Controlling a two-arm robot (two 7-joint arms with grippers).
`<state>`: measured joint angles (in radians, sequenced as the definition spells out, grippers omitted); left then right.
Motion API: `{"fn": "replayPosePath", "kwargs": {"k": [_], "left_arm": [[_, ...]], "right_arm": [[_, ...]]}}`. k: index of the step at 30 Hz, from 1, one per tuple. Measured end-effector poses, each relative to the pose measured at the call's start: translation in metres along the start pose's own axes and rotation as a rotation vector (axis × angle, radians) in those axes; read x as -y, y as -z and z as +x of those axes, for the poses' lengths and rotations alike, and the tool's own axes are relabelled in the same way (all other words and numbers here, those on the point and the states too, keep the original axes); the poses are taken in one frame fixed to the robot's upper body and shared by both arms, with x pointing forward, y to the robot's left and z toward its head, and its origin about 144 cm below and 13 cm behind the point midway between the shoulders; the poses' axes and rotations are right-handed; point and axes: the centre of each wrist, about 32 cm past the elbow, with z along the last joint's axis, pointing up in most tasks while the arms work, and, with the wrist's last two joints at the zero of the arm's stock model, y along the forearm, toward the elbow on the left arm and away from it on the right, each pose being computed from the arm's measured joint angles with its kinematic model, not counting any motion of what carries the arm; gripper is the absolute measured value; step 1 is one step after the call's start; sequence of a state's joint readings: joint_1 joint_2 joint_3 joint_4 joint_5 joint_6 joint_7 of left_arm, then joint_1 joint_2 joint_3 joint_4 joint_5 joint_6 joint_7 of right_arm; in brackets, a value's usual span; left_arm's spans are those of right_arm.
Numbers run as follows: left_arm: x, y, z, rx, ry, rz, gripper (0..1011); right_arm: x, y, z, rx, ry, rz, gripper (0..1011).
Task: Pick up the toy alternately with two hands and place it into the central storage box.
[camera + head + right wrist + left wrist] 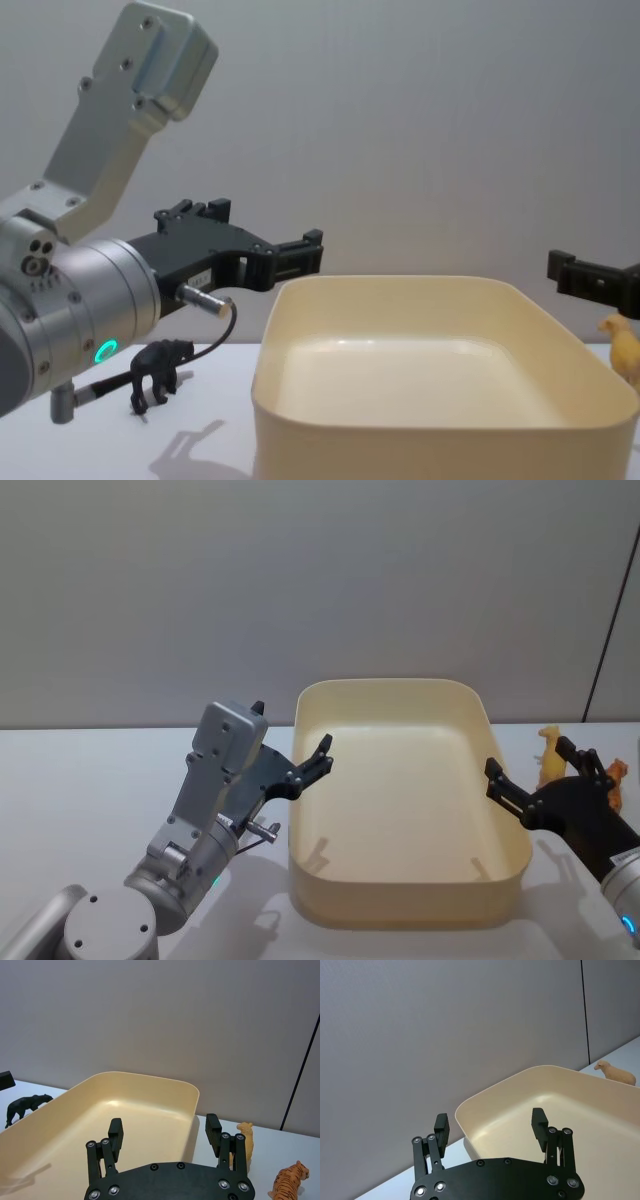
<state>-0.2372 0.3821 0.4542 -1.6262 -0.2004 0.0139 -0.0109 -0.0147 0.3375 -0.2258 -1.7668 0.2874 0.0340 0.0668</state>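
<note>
On the table (80, 780), nothing of the task looks done yet: the central storage box (400, 684) sits in the middle with a bare floor, and every toy I can find stands outside it. A black animal (160, 372) stands to the box's left. A yellow toy (550, 752) and a tiger (616, 778) stand to its right.

The left pincer (318, 760) hovers just beside the box's left rim, fingers spread wide and holding nothing. The right pincer (526, 754) hangs at the right rim near the yellow toy, equally wide and empty. By my reading all the picking and placing is left to do, starting with a first grasp.

From the head camera, the left arm blocks the patch of table beside the box's left wall, and the right pincer's body covers part of the tiger. The chest view's right edge cuts off the yellow toy, and I cannot tell what animal it is.
</note>
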Motion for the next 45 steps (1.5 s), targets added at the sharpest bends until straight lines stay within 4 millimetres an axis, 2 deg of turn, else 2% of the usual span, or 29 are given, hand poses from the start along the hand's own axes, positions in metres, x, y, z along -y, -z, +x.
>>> {"fn": "replayPosePath", "kwargs": {"k": [30, 37, 45], "left_arm": [[0.000, 0.000, 0.000, 0.000, 0.000, 0.000, 1002], [0.000, 0.000, 0.000, 0.000, 0.000, 0.000, 1001], [0.000, 0.000, 0.000, 0.000, 0.000, 0.000, 1002]], "right_arm": [[0.000, 0.000, 0.001, 0.001, 0.000, -0.001, 1001], [0.005, 0.001, 0.009, 0.011, 0.010, -0.008, 1001], [0.014, 0.003, 0.030, 0.028, 0.060, -0.034, 1001]]}}
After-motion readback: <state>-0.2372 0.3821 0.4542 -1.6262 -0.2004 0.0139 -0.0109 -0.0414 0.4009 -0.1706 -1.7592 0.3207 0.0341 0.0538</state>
